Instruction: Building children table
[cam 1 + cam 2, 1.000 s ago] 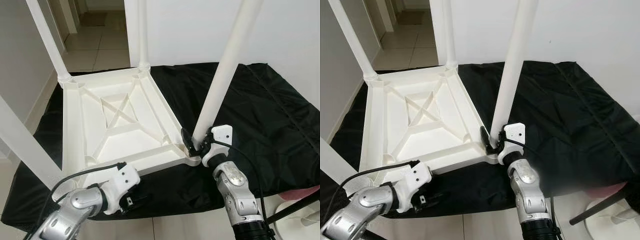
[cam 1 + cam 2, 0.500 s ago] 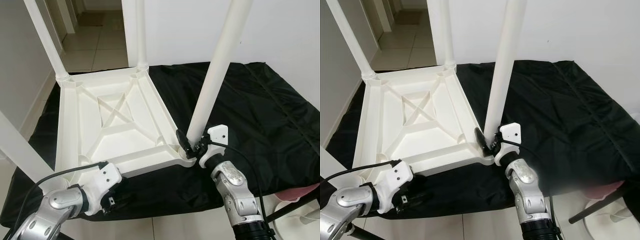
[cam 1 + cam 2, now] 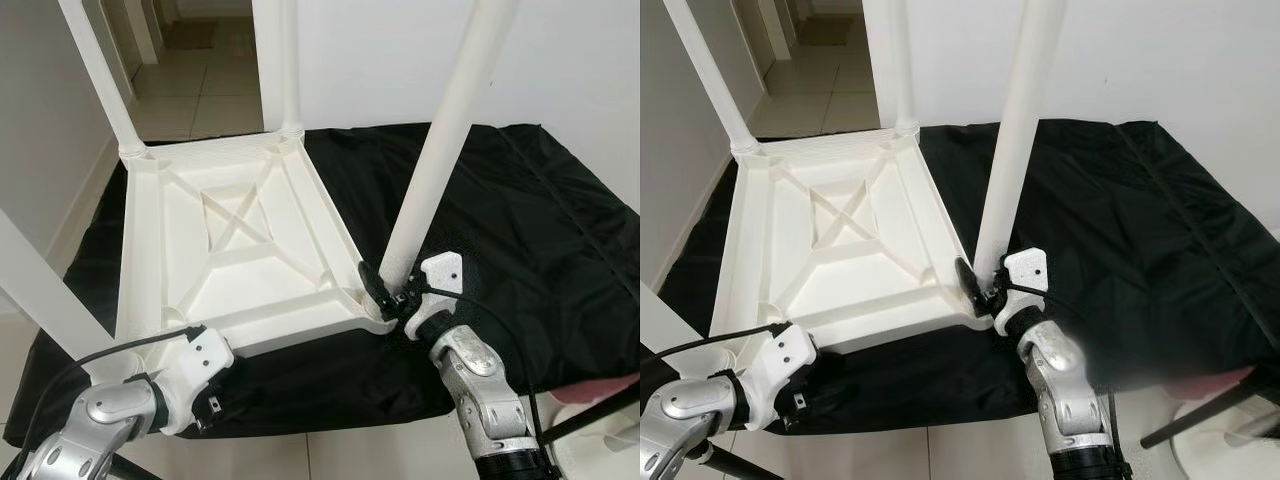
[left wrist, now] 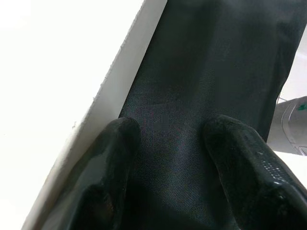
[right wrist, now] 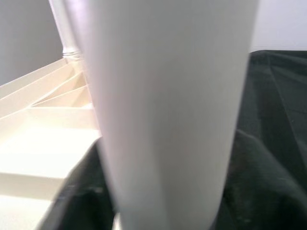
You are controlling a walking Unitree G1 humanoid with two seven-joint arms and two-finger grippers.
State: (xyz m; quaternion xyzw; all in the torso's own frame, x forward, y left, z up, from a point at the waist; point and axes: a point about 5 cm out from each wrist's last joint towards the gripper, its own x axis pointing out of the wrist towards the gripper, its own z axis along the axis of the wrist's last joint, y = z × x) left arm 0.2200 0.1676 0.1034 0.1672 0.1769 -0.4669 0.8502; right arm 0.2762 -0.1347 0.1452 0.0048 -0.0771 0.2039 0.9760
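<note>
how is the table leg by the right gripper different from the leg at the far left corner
The near right leg has the right gripper clamped at its base; the far left leg stands untouched. The near right leg looks thicker, being closer to the camera, and leans right; the far left leg leans left. Both are white and stand up from the upturned tabletop.

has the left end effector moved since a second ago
Yes. The left end effector has drawn back toward the robot's left, from under the white tabletop's near edge middle toward its near-left corner.

A black cloth (image 3: 520, 220) is covering the counter, draping over its near edge, and an upturned white children's table (image 3: 235, 250) is lying directly on it, legs pointing upward.
</note>
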